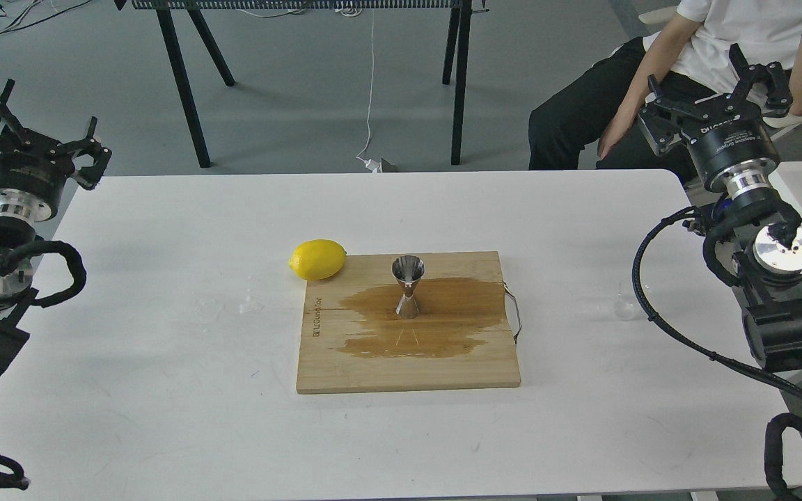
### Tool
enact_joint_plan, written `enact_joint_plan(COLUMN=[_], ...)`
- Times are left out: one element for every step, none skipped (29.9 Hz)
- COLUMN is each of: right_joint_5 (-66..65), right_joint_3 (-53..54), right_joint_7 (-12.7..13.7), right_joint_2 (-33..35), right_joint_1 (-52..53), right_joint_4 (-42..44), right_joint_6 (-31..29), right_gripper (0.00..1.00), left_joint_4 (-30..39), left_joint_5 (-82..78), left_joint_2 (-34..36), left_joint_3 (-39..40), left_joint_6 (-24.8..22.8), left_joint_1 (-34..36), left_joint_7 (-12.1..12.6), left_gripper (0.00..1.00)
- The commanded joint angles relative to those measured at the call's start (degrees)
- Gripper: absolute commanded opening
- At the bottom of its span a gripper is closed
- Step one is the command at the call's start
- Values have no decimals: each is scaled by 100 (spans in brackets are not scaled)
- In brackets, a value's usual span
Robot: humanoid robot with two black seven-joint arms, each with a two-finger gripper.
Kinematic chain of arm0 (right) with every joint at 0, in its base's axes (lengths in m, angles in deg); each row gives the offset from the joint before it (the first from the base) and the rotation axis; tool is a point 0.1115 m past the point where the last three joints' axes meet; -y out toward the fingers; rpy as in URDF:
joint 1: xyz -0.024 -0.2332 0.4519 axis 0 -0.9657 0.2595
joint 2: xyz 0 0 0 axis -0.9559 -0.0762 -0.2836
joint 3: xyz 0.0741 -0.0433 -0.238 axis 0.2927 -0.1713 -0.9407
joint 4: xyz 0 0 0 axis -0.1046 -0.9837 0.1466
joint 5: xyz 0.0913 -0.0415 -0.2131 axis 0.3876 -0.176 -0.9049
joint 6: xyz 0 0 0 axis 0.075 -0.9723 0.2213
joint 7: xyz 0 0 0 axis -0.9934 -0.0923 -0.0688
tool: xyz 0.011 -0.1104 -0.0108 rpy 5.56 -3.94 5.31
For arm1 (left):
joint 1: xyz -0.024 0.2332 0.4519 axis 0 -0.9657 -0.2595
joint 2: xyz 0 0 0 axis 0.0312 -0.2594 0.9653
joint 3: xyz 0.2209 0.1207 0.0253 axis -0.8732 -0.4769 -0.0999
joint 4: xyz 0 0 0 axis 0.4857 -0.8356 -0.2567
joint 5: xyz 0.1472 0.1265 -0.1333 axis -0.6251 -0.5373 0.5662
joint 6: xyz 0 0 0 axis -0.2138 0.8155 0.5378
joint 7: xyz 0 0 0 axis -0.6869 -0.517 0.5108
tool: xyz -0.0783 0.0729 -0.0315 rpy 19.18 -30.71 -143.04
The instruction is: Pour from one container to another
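Note:
The steel jigger (pixel 407 287) stands upright on the wooden board (pixel 408 362), in the middle of a dark wet patch. A tiny clear glass cup (pixel 624 308) sits on the white table right of the board, faint against the surface. My right gripper (pixel 716 94) is raised high beyond the table's far right corner, open and empty, far above the cup. Off the table's left edge, my left gripper (pixel 30 132) is held up, open and empty.
A yellow lemon (pixel 317 259) lies at the board's far left corner. The board has a metal handle (pixel 514 313) on its right side. Small water drops (pixel 250 305) lie left of the board. A seated person (pixel 686 76) is behind the right gripper.

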Motion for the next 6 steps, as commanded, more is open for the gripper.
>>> enact_joint_plan(right_joint_5=[1,1,1,9,1,1], right_joint_3=[1,10,10,10,10,10], right_joint_7=[1,1,-8,-8,-8,-8], right_joint_2=[-95,-104,-104,-104,-104,-95], right_joint_1=[1,1,10,19,27,28], right_joint_4=[155,182,191,191,191,191], right_joint_6=[-14,-5,3,12,4,-5], right_gripper=[100,100,100,100,100,100], left_joint_4=[-174,-209,-210,-210,-210,-210], left_joint_5=[-9,-18,-9,-9,-18,-9], left_joint_2=[-29,-46,-73,-82,-90,-117], left_joint_3=[-18,-27,-27,-27,-27,-27], left_joint_6=[0,0,0,0,0,0], left_joint_1=[264,317,352,361,361,361], left_joint_7=[20,20,20,20,11,11], left_gripper=[100,100,100,100,100,100])
